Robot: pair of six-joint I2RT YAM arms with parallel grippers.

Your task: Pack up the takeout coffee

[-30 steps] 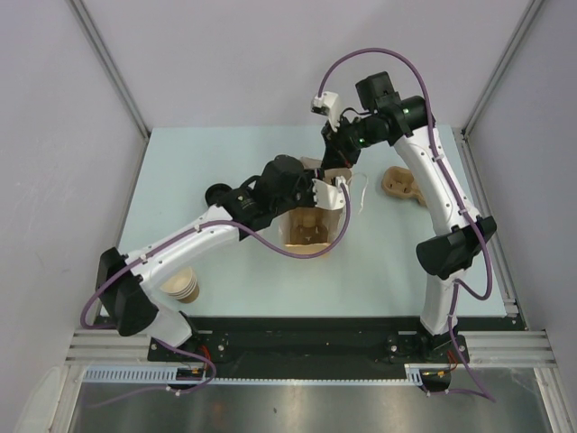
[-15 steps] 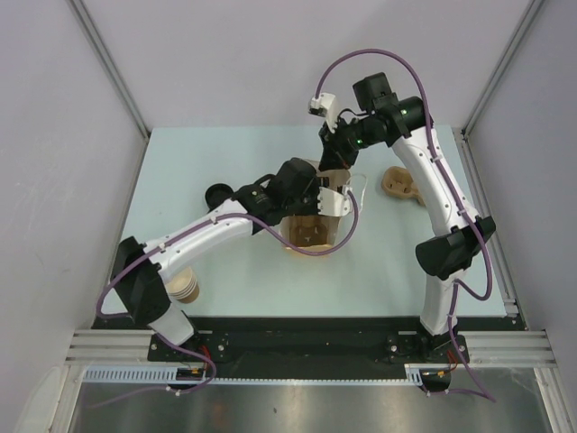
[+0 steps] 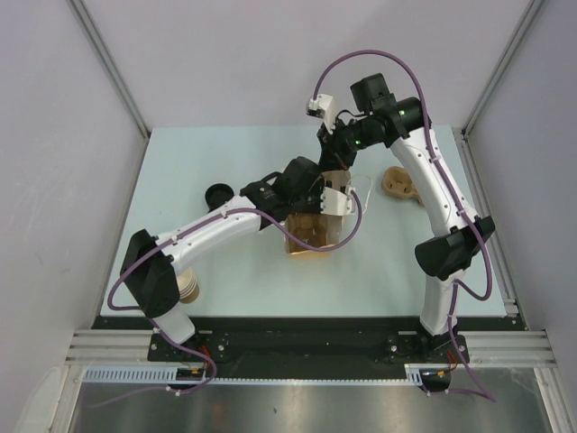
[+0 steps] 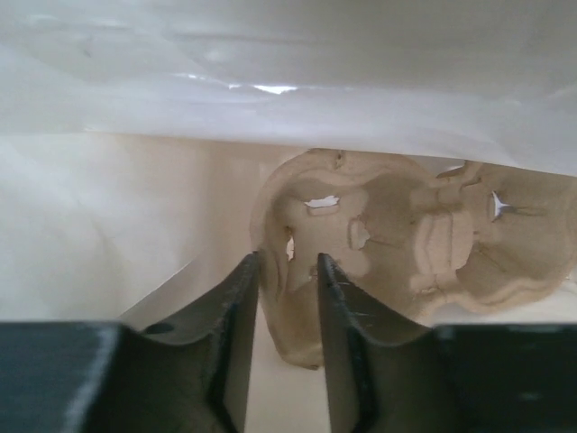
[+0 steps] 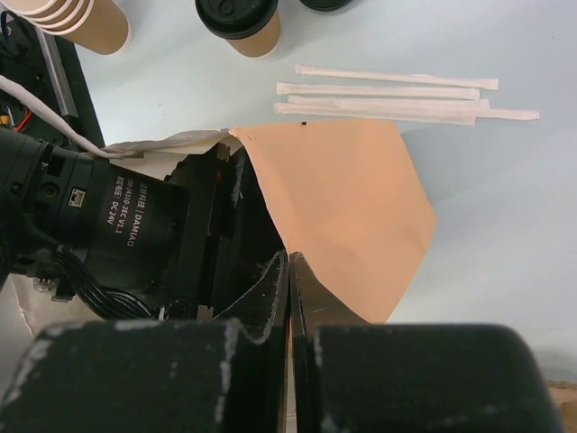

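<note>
The takeout coffee (image 3: 216, 193), a tan cup with a black lid, stands on the table left of the brown paper bag (image 3: 311, 236); it also shows in the right wrist view (image 5: 239, 20). My left gripper (image 3: 325, 207) reaches into the bag. In the left wrist view it (image 4: 287, 271) is closing on the edge of a pulp cup carrier (image 4: 406, 239) low inside the bag. My right gripper (image 3: 335, 166) is shut on the bag's far rim (image 5: 334, 189) and holds it up, its fingertips (image 5: 275, 271) pressed together on the paper.
A second pulp carrier (image 3: 401, 185) lies right of the bag. A stack of lidless cups (image 3: 185, 287) stands at the near left, also seen in the right wrist view (image 5: 77, 18). Wrapped straws (image 5: 397, 95) lie beyond the bag. A dark lid (image 5: 325, 3) sits at the frame's top.
My left arm has stretched farther down into the bag with the carrier. My right gripper has stayed on the bag's rim.
</note>
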